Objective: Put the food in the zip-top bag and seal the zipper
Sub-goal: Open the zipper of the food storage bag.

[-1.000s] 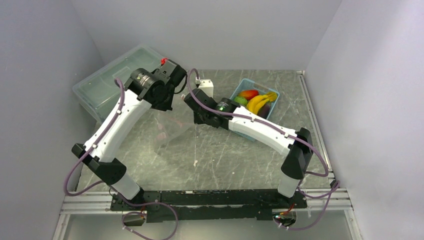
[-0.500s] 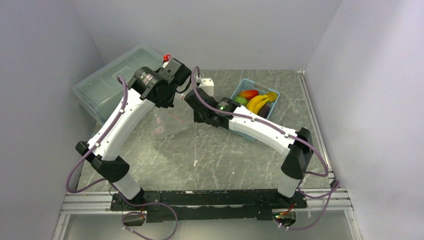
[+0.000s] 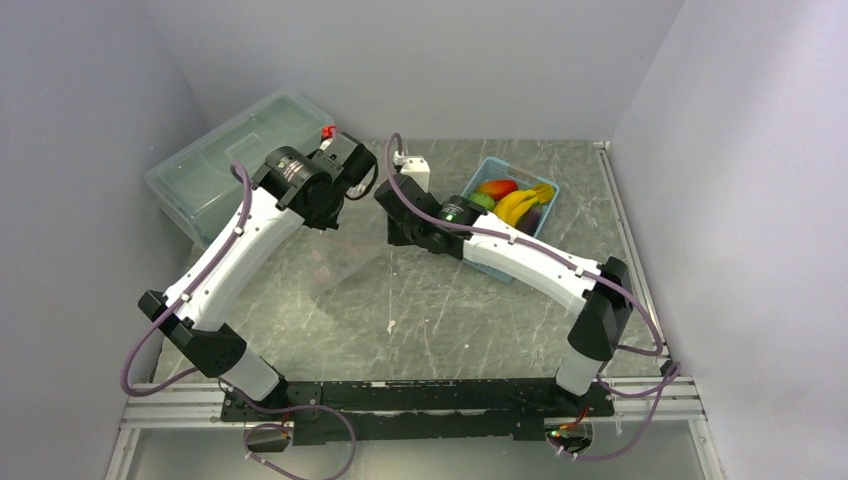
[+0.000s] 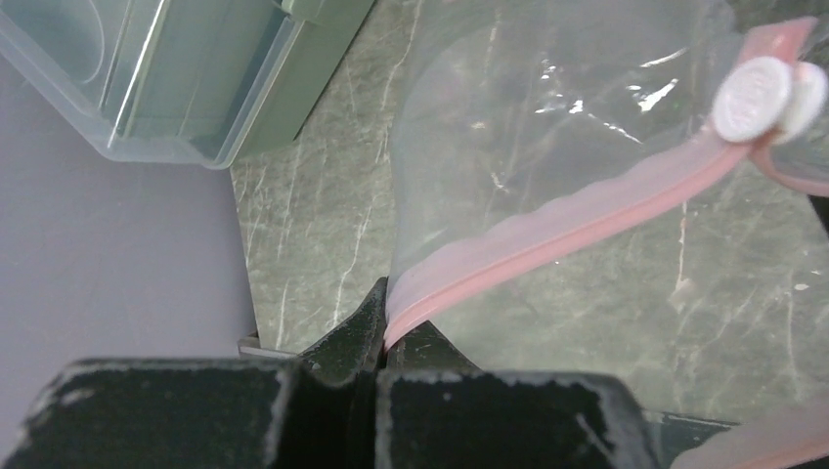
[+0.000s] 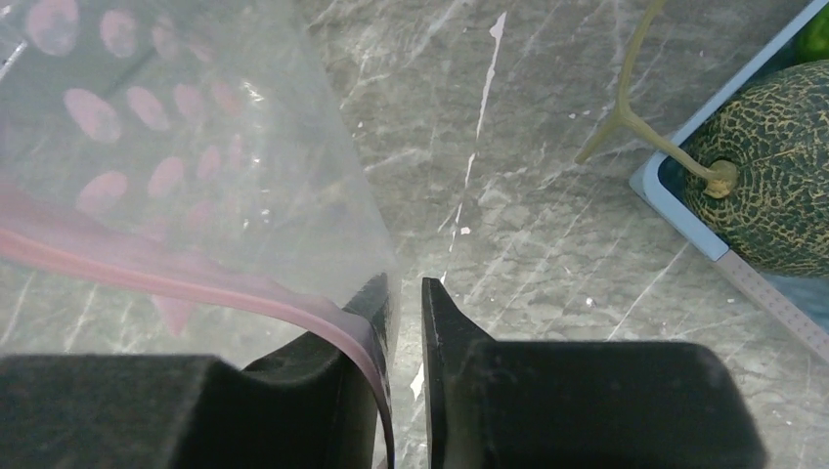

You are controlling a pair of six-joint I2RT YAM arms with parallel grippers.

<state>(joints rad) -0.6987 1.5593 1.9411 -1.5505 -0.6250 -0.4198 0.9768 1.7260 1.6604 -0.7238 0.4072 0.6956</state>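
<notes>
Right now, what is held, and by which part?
Left gripper pinches the bag by its zipper end. Right gripper is open; zipper only touches one finger.

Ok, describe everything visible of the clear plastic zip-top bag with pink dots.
The clear, floppy plastic zip-top bag is printed with pale pink dots and looks empty. A pink zipper strip runs along its mouth, with a round white slider near one end. The left gripper is shut on the strip's other end. The right gripper has jaws slightly apart, the strip lying against one finger. The bag spans between them over the grey marbled table.
</notes>
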